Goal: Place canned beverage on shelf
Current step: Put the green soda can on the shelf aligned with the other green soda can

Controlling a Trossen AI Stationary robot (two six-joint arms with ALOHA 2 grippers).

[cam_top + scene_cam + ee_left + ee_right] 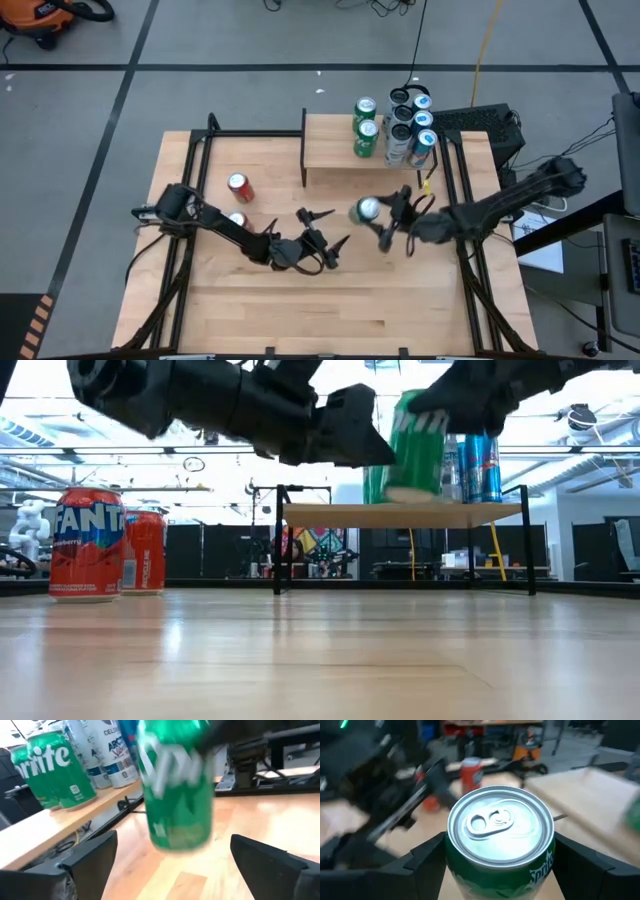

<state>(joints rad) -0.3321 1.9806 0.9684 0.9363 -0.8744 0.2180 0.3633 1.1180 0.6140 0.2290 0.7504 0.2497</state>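
A green Sprite can is held by my right gripper, in the air just in front of the shelf. The shelf has a light wood top on thin black legs. Two green cans and several blue-and-white cans stand on its right part. My left gripper is open and empty, left of the held can, and its fingers point at the can. My right gripper pinches the can between its two fingers, on opposite sides of its wall just below the top rim. The fingers come slanting from above and from the table's right. The can hangs about upright, lid up, its base clear of the table.
Two red cans stand on the table's left part, behind my left arm; they show in the low view. The shelf's left part is bare. A keyboard lies beyond the table's right far corner.
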